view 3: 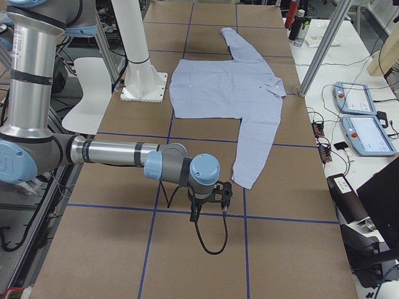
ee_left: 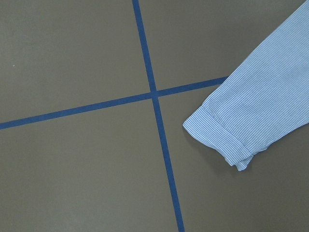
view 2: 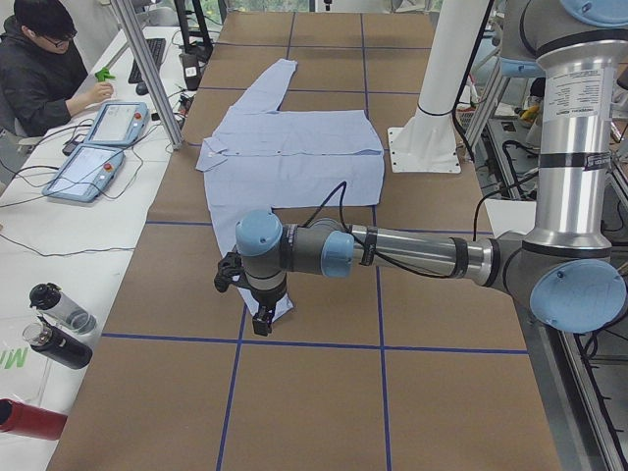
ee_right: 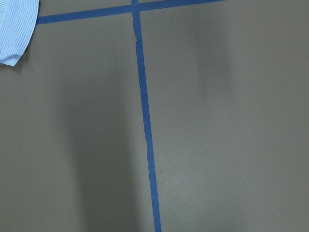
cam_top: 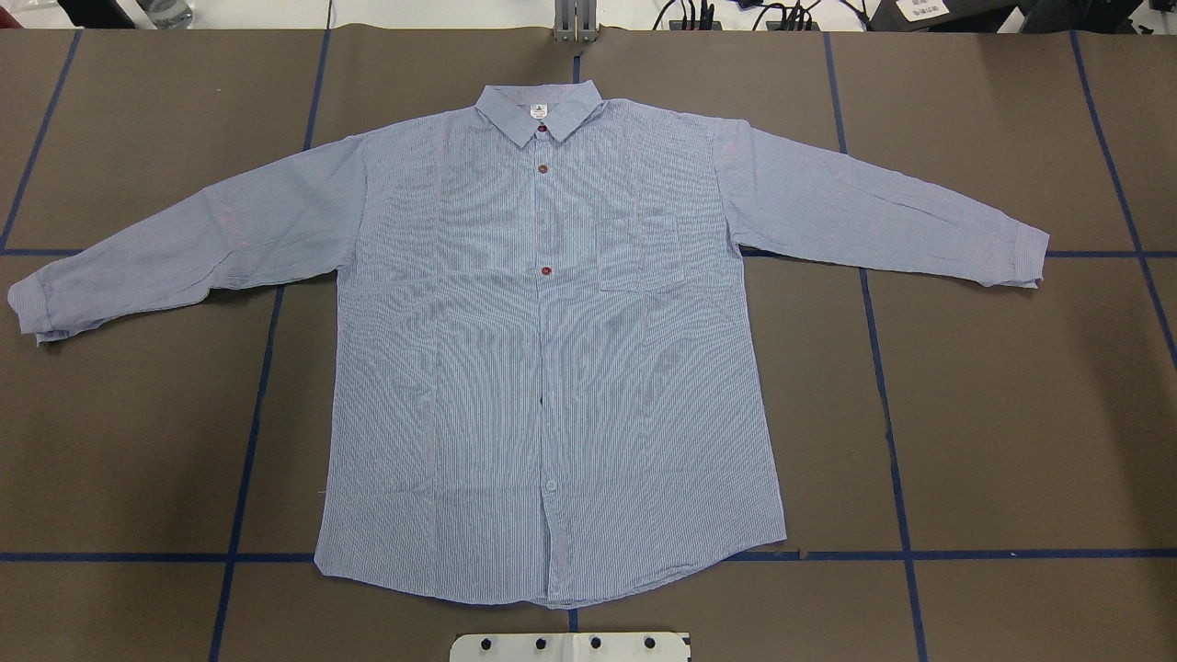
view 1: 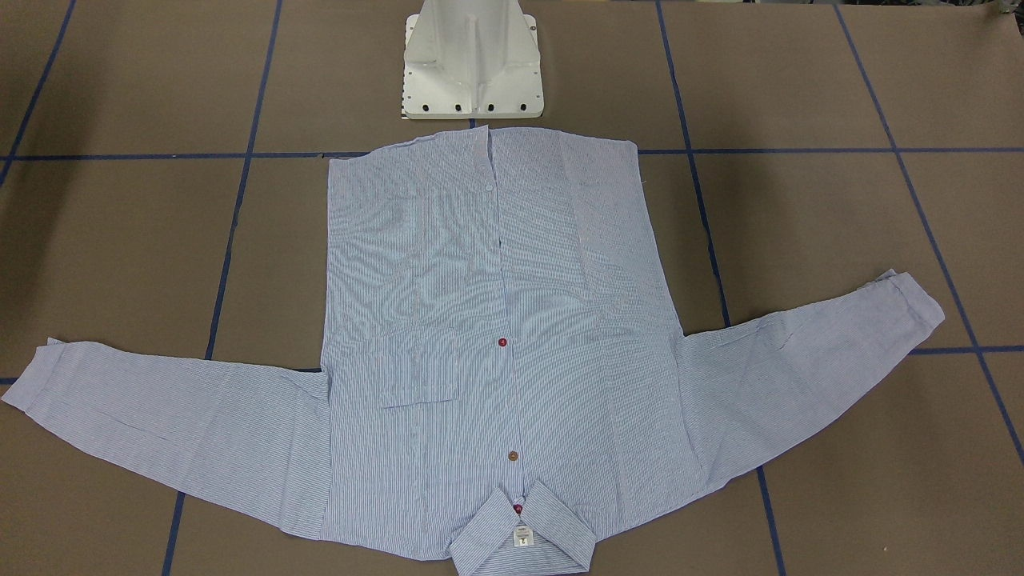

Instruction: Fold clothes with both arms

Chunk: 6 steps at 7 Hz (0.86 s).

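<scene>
The light blue-and-white striped shirt (cam_top: 552, 368) lies flat and face up on the brown table, buttoned, with both sleeves spread out to the sides. Its collar (view 1: 524, 532) points away from the robot. My left gripper (view 2: 257, 312) hangs over the near sleeve's cuff in the exterior left view; the left wrist view shows that cuff (ee_left: 227, 133) below. My right gripper (view 3: 209, 202) hangs just past the other sleeve's end; the right wrist view shows a corner of that cuff (ee_right: 17, 29). I cannot tell whether either gripper is open or shut. Neither touches the shirt.
The white pedestal base (view 1: 472, 64) stands at the shirt's hem. Blue tape lines (cam_top: 887, 405) grid the table. A side bench holds teach pendants (view 2: 98, 147) and bottles (view 2: 59, 324), with a seated operator (view 2: 44, 69) beside it.
</scene>
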Tool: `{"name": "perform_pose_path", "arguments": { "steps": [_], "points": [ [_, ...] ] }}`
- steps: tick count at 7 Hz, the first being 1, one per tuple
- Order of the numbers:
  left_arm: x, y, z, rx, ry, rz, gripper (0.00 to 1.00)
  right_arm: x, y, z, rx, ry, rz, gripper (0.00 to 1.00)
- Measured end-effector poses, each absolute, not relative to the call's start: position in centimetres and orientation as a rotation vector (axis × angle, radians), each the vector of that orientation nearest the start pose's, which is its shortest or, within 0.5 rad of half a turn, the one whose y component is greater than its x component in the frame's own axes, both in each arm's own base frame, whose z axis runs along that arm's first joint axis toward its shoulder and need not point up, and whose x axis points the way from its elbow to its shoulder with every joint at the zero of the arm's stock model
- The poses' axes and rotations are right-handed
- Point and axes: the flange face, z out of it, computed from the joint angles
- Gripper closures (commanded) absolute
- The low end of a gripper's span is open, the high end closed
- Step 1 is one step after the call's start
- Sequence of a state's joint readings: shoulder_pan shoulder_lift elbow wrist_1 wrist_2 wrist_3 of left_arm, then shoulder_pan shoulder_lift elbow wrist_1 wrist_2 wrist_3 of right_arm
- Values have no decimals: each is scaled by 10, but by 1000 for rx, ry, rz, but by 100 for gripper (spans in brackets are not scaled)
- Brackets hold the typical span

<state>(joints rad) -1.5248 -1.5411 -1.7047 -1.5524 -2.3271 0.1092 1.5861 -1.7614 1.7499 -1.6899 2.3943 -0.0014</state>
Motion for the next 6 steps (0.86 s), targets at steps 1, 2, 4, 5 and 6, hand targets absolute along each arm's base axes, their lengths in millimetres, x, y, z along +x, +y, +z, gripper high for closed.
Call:
{"name": "perform_pose_path", "arguments": {
  "steps": [1, 2, 4, 5, 6],
  "points": [
    [-43, -485, 611, 105, 754, 180, 0, 66, -403, 663, -94, -823, 58, 0],
    [-43, -485, 610, 107, 753, 180, 0, 67, -406, 661, -57, -821, 45, 0],
    [-43, -491, 602, 134, 754, 191, 0, 66, -417, 652, 6, -823, 20, 0],
    [-42, -505, 586, 175, 755, 205, 0, 65, -429, 642, 65, -825, -6, 0],
    [-41, -523, 561, 225, 755, 223, 0, 64, -444, 632, 127, -831, -35, 0]
  ]
}}
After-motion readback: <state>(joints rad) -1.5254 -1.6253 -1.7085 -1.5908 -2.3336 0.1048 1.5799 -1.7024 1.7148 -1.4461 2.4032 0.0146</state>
